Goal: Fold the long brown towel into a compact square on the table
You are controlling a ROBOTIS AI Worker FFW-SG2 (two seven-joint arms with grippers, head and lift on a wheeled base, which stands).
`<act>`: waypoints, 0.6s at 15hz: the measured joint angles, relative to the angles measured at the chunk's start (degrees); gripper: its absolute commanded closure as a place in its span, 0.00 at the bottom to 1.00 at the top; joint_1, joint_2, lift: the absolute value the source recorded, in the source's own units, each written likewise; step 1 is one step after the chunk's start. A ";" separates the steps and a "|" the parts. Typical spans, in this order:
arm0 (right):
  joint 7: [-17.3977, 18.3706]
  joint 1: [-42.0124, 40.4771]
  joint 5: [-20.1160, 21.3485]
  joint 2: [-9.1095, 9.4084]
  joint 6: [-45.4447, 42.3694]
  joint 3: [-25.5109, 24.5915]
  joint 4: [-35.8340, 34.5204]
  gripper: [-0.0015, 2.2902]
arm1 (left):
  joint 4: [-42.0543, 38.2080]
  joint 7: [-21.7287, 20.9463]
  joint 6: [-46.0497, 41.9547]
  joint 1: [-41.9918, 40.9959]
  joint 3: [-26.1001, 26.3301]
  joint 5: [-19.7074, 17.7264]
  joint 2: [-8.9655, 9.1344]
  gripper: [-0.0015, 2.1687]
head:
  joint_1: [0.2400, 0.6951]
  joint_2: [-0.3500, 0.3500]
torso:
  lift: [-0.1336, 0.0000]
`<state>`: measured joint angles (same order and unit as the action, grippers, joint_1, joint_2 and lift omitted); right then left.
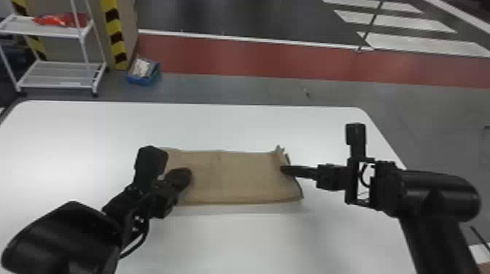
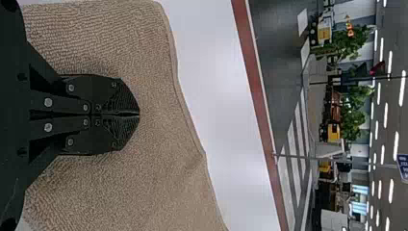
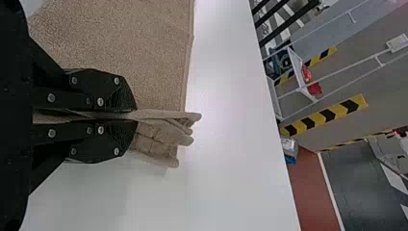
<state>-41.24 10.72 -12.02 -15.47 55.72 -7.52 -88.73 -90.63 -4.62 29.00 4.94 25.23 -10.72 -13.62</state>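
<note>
A smooth white surface (image 1: 91, 127) with rounded far corners spreads beneath both arms. Near its middle lies the brown towel (image 1: 233, 175), an oblong with its long sides running left to right, a faint shadow along its near edge. Its right end is rumpled, with a small crest standing up at the far right corner.

The left end effector (image 1: 184, 175) is over the towel's left part, its fingers closed against each other with no cloth between them. The right end effector (image 1: 284, 169) grips the towel's right end; in the right wrist view, a fold of cloth pokes out between the fingertips in loose pleats.

Beyond the surface, at the far left, stands a white shelf cart (image 1: 51, 27) with a red item (image 1: 62, 20) on its upper shelf. Beside it is a pillar edge (image 1: 116, 32) striped in yellow and black, with a blue box (image 1: 144, 73) on the floor near its foot. The grey floor (image 1: 419, 120) is crossed by a red band (image 1: 255, 58) bordered by a white line, and white bars (image 1: 404, 25) mark the dark floor behind. Farther off, the left wrist view shows green plants (image 2: 353, 120) and rows of ceiling lights (image 2: 386, 115).
</note>
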 measured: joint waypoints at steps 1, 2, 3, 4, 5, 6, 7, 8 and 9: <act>-0.30 -0.38 -0.58 0.00 0.34 -0.18 -0.77 0.59 | 0.00 -0.03 0.58 0.00 0.07 -0.04 0.01 0.88 | 1.00 0.24 | 0.07; -0.36 -0.67 -1.24 0.00 1.17 -0.28 -2.04 0.59 | 0.00 -0.03 1.29 0.00 0.19 -0.12 0.05 0.88 | 1.00 0.25 | 0.07; -0.12 -0.84 -1.65 0.01 2.12 -0.30 -3.23 0.48 | 0.00 0.06 1.78 0.00 0.35 -0.19 0.09 0.88 | 1.00 0.25 | 0.07; 0.89 -1.14 -1.70 0.05 3.15 -0.36 -4.66 0.21 | -0.01 0.26 2.16 0.00 0.56 -0.20 0.16 0.88 | 1.00 0.25 | 0.07; 2.16 -1.60 -1.34 0.21 3.53 -0.64 -5.82 0.09 | -0.08 0.39 2.39 0.00 0.70 -0.20 0.22 0.88 | 1.00 0.24 | 0.07; 2.70 -1.91 -0.76 0.28 3.33 -0.96 -6.34 0.06 | -0.21 0.45 2.52 -0.03 0.73 -0.18 0.24 0.88 | 1.00 0.23 | 0.07; 3.31 -2.11 0.61 0.30 2.85 -1.15 -6.38 0.06 | -0.33 0.45 2.57 -0.13 0.70 -0.18 0.24 0.88 | 1.00 0.22 | 0.07; 3.84 -2.20 2.47 0.30 2.21 -1.09 -6.06 0.07 | -0.38 0.40 2.58 -0.22 0.49 -0.18 0.22 0.88 | 1.00 0.21 | 0.07; 3.99 -2.25 3.72 0.29 1.41 -0.97 -5.53 0.09 | -0.41 0.39 2.62 -0.26 0.36 -0.20 0.21 0.88 | 1.00 0.20 | 0.07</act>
<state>-37.25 8.47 -8.30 -15.17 57.13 -8.49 -94.26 -91.04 -4.23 31.62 4.68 25.59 -10.93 -13.41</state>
